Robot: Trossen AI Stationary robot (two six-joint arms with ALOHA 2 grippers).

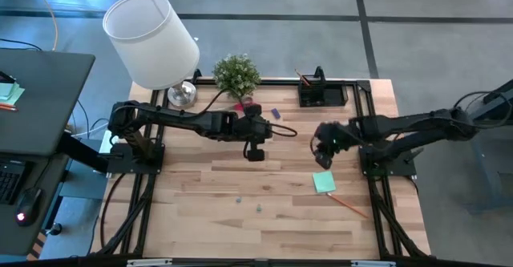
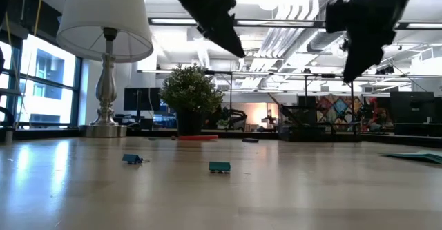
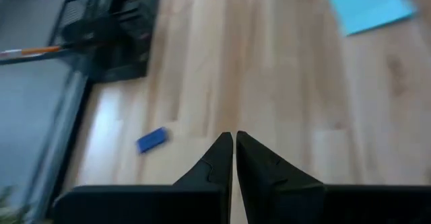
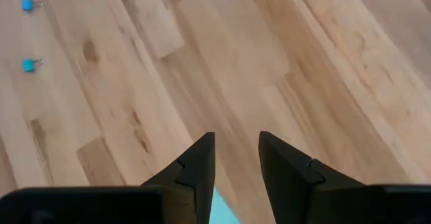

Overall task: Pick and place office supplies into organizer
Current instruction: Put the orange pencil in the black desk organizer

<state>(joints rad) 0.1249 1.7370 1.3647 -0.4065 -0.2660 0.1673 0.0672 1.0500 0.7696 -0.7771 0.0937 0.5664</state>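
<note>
Your right claw (image 1: 325,156), part-open and empty, hangs just above the square mint-green sticky-note pad (image 1: 324,183); left claw (image 1: 255,151) shut, farther.

No legible text or labels.

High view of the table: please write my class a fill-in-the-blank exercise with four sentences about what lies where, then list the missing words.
1. The potted plant stands beside a lamp whose shade is ____.
2. The mint-green sticky-note pad lies just below the ____ end effector.
3. An orange pencil lies on the table beside the ____.
4. The left end effector has its fingers ____.

Missing words: white; right; pad; shut
</note>
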